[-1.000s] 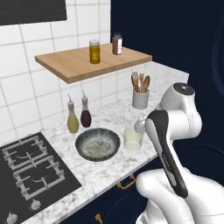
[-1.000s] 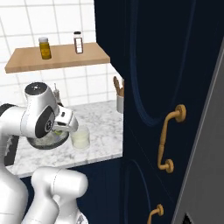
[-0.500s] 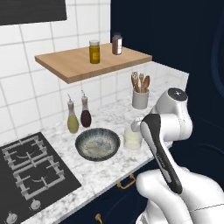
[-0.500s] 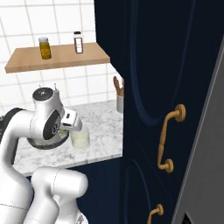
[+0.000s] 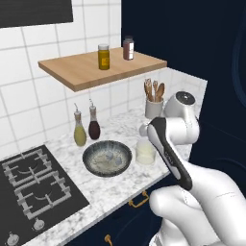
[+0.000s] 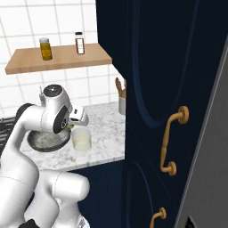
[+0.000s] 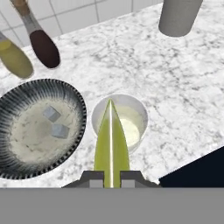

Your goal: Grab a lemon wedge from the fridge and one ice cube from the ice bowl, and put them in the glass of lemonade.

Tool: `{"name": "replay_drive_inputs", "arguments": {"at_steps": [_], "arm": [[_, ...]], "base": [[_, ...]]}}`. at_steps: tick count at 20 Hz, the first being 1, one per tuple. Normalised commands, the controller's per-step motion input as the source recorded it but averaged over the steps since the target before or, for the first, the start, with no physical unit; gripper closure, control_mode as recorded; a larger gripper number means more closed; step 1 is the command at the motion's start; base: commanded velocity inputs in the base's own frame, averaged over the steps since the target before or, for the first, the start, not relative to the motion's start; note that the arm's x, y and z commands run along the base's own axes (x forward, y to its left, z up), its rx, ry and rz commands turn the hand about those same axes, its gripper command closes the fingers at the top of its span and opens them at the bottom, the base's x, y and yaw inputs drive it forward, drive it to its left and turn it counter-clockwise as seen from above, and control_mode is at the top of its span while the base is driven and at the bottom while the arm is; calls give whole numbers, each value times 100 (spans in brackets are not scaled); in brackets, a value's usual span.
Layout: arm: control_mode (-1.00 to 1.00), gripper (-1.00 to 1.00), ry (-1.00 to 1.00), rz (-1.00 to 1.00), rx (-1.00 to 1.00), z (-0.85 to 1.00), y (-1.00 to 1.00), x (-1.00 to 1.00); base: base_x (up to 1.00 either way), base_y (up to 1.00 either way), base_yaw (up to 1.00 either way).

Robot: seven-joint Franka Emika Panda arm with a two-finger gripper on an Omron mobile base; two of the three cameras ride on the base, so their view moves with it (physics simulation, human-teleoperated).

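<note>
So the lemon wedge [image 7: 111, 144] is yellow-green, pinched at its base with the tip pointing up over the glass of lemonade [image 7: 120, 122]. Right beside the glass sits the ice bowl [image 7: 26, 94], two cubes inside, on marble.

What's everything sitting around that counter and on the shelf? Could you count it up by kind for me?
Jars on the wooden shelf: 2
Thin-necked bottles: 2
Ice bowl: 1
Ice cubes in it: 2
Glass of lemonade: 1
Lemon wedge, held in the gripper: 1
Utensil holder: 1
Total: 10
</note>
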Motion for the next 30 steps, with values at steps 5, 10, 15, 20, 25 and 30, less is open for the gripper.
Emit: {"name": "replay_drive_inputs", "arguments": {"at_steps": [5,10,15,20,25,30], "arm": [[-100,100,6,0,-2,-14,0,64],[-100,100,3,0,-4,-10,0,11],[-100,100,2,0,-2,-4,0,12],[-100,100,1,0,0,-19,0,32],[-100,100,0,0,0,-44,0,8],[-100,100,0,0,0,-36,0,3]], "base": [[0,0,0],[0,0,0],[0,0,0],[0,0,0],[0,0,0],[0,0,0]]}}
